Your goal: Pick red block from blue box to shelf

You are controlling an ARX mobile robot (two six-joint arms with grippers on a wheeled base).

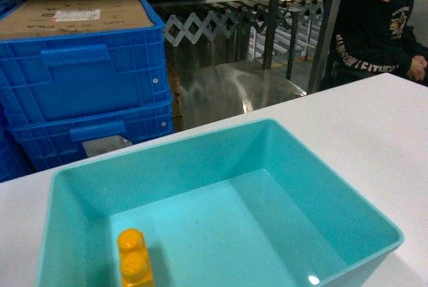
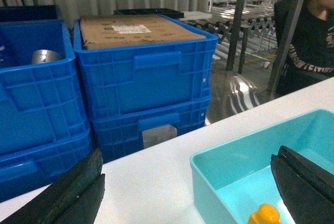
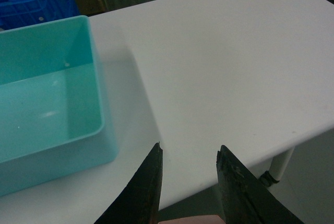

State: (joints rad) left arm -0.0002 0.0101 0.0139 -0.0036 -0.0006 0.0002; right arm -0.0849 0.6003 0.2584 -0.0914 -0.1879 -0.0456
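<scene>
Left claw (image 2: 185, 190) hangs spread and empty over the near rim of the turquoise bin (image 2: 209, 164), right claw (image 3: 189, 169) closed on something above the white desk (image 3: 219, 62). Only a yellow block (image 1: 134, 258) shows inside; the red block is in the right claw, so the grasp looks done and taking it to the shelf comes next.

A yellow brick (image 1: 134, 257) stands on the tub floor near its left wall. The white desk (image 1: 374, 126) carries the tub. Behind it, stacked blue crates (image 1: 87, 93) hold a cardboard sheet (image 1: 73, 14) on top. A person in black (image 1: 374, 26) sits at the far right.
</scene>
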